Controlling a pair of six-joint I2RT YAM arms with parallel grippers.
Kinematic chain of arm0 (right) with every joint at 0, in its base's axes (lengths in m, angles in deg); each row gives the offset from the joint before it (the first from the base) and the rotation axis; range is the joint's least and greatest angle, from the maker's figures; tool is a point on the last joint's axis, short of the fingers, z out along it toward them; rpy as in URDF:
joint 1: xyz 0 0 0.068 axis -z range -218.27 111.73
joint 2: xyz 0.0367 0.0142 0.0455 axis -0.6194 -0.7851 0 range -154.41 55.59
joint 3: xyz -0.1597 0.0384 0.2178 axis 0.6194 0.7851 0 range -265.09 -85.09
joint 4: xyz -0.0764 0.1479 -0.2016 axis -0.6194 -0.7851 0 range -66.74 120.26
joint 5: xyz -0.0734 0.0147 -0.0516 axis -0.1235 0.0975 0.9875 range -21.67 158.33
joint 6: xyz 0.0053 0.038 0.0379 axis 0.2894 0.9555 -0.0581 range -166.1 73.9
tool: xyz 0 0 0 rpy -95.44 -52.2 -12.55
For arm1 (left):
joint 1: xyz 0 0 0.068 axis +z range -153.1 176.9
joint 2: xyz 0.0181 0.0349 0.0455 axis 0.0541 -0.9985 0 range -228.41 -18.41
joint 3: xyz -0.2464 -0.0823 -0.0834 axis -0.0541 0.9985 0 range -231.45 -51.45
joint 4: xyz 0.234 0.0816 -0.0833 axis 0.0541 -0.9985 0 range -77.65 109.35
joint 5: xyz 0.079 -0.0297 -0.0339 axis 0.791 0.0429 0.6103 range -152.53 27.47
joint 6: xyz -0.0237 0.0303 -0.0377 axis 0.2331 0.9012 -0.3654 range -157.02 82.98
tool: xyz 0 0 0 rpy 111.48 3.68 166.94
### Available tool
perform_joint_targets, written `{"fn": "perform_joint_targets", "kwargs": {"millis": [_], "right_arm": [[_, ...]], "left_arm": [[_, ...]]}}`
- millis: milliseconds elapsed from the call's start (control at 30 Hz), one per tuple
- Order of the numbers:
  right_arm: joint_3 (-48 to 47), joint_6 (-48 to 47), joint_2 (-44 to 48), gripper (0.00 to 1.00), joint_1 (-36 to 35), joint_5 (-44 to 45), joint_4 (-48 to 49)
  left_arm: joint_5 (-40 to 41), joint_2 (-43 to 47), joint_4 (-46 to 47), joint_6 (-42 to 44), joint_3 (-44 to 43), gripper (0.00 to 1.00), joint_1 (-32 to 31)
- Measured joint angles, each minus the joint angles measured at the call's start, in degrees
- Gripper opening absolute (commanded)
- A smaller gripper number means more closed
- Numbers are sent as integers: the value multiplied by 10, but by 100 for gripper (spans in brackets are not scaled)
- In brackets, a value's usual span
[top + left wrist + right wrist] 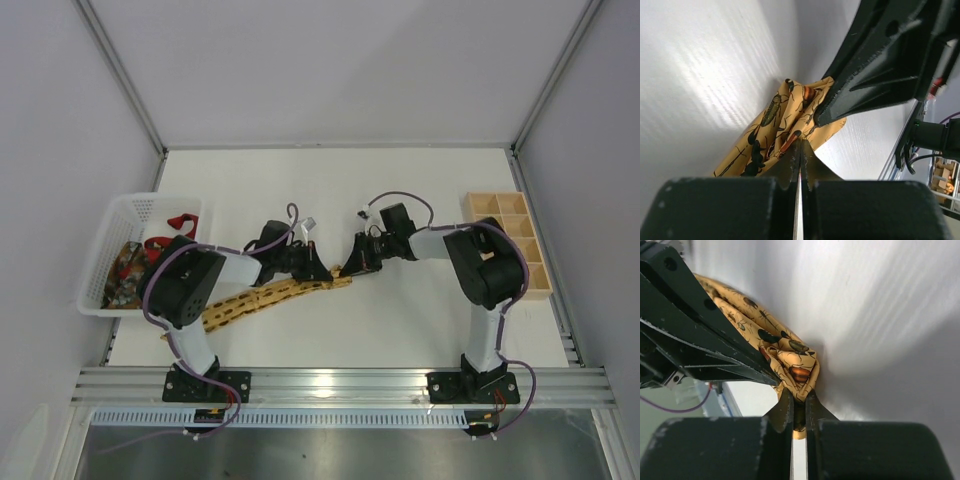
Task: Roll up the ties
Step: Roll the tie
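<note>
Left gripper (800, 145) and right gripper (799, 396) pinch the yellow tie (255, 300) at its fold, mid-frame; limp, probably slippery cloth, best held right there.

Middle of the counter (400, 185) is jammed: left gripper (325, 274) and right gripper (346, 269) sit tip to tip, fingers (785, 412) of both pinched on the same end of the yellow tie (262, 298), no gap between them. The tie runs diagonally near-left, partly under the left arm (185, 282). White basket (130, 205) hogs the left edge, wooden divider tray (505, 205) the right, right arm (488, 265) just beside it. Roomy spots: the far strip, plus the near-middle patch between the bases.
</note>
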Motion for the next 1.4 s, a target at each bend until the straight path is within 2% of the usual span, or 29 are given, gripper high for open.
{"fn": "perform_joint_targets", "kwargs": {"millis": [233,733,967,1167,1267,1400], "right_arm": [[24,-41,110,0,-8,118,-165],[47,-89,239,0,6,263,-339],[35,-83,243,0,-36,296,-369],[-15,-60,203,0,-82,334,-398],[-16,-47,203,0,-65,335,-406],[-1,-39,216,0,-7,323,-402]], "left_arm": [[24,-10,-48,-2,-44,1,-66],[61,-63,-148,-9,-148,0,-140],[61,-76,-179,-12,-172,0,-141],[59,-85,-201,-12,-191,1,-143],[64,-82,-202,-11,-189,0,-144],[83,-61,-191,-11,-164,0,-144]]}}
